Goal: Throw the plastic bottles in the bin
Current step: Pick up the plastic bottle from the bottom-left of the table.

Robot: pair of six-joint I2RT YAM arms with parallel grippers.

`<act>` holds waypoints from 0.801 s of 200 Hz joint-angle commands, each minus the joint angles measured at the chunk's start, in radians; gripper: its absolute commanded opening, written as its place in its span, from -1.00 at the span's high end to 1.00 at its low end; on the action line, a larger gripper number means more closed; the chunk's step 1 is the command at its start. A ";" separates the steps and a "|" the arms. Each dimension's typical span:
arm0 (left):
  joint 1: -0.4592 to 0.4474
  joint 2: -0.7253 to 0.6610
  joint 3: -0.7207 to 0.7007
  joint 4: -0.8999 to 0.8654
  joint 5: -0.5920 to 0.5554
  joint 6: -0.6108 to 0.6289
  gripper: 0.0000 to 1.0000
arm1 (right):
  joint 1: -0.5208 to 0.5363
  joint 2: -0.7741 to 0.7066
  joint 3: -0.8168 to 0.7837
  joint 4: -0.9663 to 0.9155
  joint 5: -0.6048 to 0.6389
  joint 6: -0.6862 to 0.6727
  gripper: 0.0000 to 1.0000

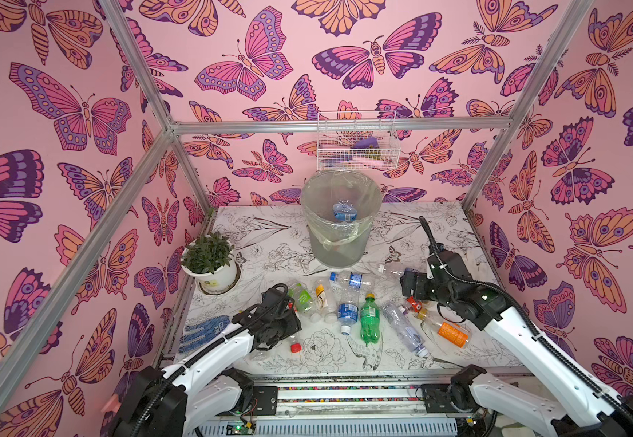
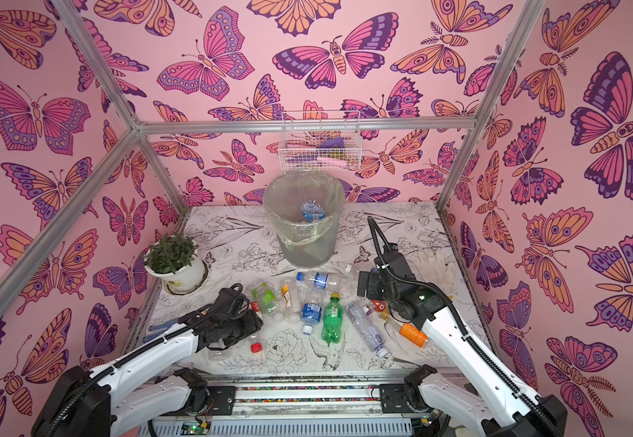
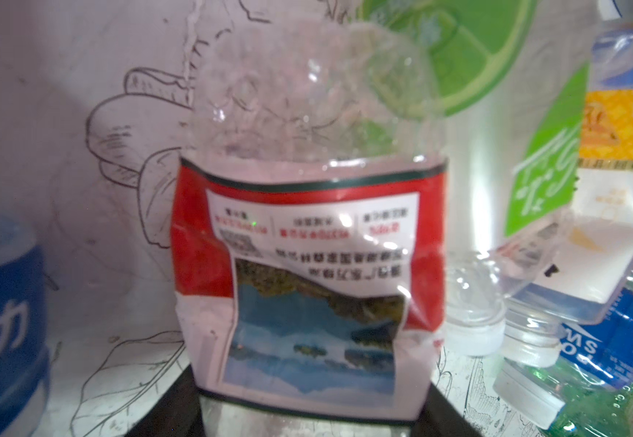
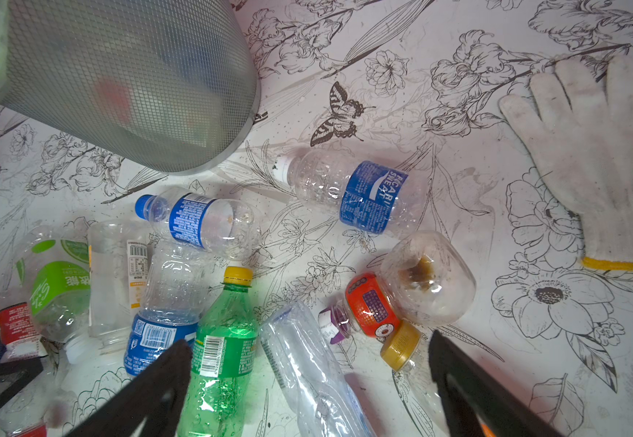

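found red-label bottle (image 3: 307,265) on surface (image 1: 345,352) between jaws of left pincer (image 3: 303,412), long axis running straight out from wrist; could not tell whether clamped. judged it the nearer. saw right pincer (image 4: 309,344) gaping, empty; bin (image 1: 339,242) well beyond.

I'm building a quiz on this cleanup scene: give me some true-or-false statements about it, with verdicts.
1. The bin holds a blue-labelled bottle. True.
2. The yellow-capped green bottle stands upright. False: the yellow-capped green bottle lies on its side.
3. The right claw is open, gripping nothing. True.
4. The potted plant sits in the wire basket. False: the potted plant stands on the table; the wire basket hangs on the wall.
5. A white glove lies on the table. True.
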State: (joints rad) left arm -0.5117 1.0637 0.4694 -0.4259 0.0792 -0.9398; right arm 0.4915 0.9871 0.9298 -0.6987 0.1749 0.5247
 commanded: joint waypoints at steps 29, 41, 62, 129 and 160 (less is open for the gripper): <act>-0.005 -0.052 0.040 -0.076 -0.017 0.019 0.09 | -0.007 -0.019 0.008 0.005 0.015 0.007 -0.98; -0.007 -0.068 0.054 -0.098 -0.025 0.025 0.12 | -0.007 -0.020 0.005 0.004 0.015 0.008 -0.98; -0.008 -0.097 0.087 -0.141 -0.042 0.038 0.19 | -0.007 -0.024 0.000 0.004 0.017 0.008 -0.98; -0.016 -0.169 0.187 -0.230 -0.074 0.071 0.47 | -0.007 -0.042 -0.015 0.009 0.016 0.016 -0.98; -0.021 -0.188 0.243 -0.263 -0.104 0.093 0.58 | -0.007 -0.052 -0.029 0.014 0.017 0.023 -0.98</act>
State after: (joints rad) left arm -0.5247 0.8982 0.6651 -0.6304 0.0158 -0.8764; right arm 0.4915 0.9504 0.9131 -0.6945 0.1776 0.5278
